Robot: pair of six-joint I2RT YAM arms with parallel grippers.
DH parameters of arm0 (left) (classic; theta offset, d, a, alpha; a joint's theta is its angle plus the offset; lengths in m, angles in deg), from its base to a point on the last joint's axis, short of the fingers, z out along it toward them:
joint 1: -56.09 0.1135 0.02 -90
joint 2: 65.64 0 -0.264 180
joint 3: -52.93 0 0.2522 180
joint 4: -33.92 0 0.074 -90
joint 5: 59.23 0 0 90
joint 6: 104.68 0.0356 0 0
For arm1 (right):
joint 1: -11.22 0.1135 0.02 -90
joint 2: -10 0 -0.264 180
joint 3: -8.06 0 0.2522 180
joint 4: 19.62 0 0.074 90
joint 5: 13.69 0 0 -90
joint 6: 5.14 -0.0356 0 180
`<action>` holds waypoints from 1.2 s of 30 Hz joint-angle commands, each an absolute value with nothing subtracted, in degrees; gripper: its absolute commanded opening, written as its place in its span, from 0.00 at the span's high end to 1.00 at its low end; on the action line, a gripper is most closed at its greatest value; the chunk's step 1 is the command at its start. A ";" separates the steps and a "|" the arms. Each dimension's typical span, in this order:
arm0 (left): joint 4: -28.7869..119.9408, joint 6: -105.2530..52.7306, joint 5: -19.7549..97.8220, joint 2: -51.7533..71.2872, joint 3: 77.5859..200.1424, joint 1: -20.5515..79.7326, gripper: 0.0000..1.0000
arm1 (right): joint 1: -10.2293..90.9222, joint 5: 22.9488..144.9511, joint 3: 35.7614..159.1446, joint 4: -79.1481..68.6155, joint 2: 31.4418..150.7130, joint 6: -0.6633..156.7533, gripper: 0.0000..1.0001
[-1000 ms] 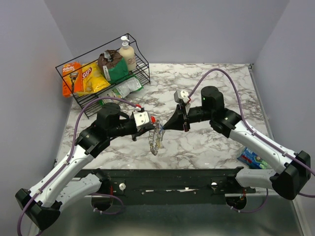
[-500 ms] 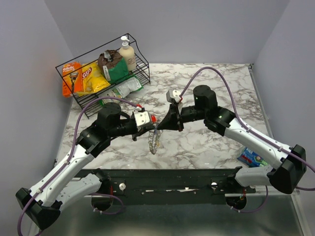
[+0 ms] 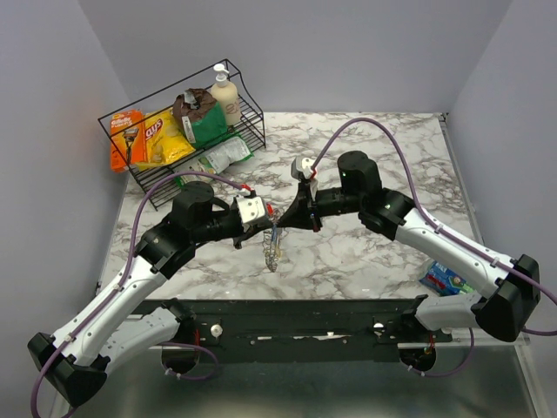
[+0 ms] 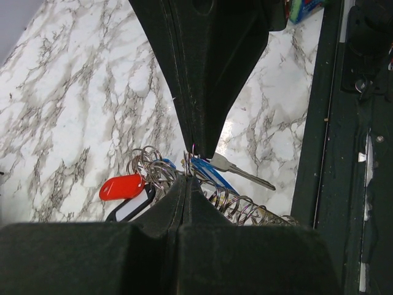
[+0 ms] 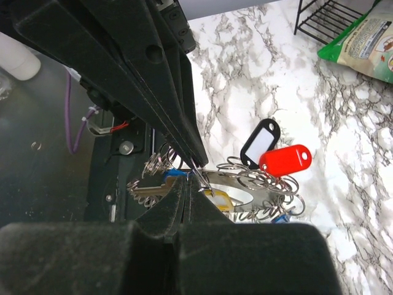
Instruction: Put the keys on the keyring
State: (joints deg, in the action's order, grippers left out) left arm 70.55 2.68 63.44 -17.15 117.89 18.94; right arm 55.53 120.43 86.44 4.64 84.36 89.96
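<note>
The left gripper (image 3: 266,223) has its 2 fingers pressed together on the keyring (image 3: 272,239), which hangs from its tip above the table (image 3: 365,252) with a coiled metal chain (image 4: 245,212) dangling below the keyring. The right gripper (image 3: 285,223) comes in from the opposite side of the keyring, its 2 fingers also pressed flat together, and its tip meets the left gripper's tip right at the keyring. The wrist views do not show whether the right gripper pinches the wire or only touches it. The keys (image 4: 209,173) hang in a bunch just under the keyring: 1 has a blue head and a silver blade pointing away from the keyring. A red tag (image 4: 121,186) and a black tag (image 4: 131,209) with a white insert hang beside it among several small loose rings (image 4: 144,161). The right wrist view also shows a yellow tag (image 5: 218,198) below the keyring. A wire basket (image 3: 252,131) of packets and a bottle stands well behind and left of the keyring, and a blue packet (image 3: 446,280) lies far to its right at the table's near edge.
</note>
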 commanded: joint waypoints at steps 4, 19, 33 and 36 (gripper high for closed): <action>68.77 2.54 64.61 -18.26 119.52 18.56 1.00 | 55.87 114.81 88.44 6.00 85.49 88.73 1.00; 64.47 2.02 68.30 -21.25 117.15 18.38 1.00 | 55.87 115.33 88.70 6.18 86.90 87.94 0.99; 63.76 1.67 67.86 -21.69 116.70 18.12 1.00 | 55.87 113.40 83.53 3.55 78.38 90.75 0.51; 63.50 1.67 67.78 -21.69 116.62 17.95 1.00 | 55.87 112.70 82.47 2.93 77.06 90.92 0.48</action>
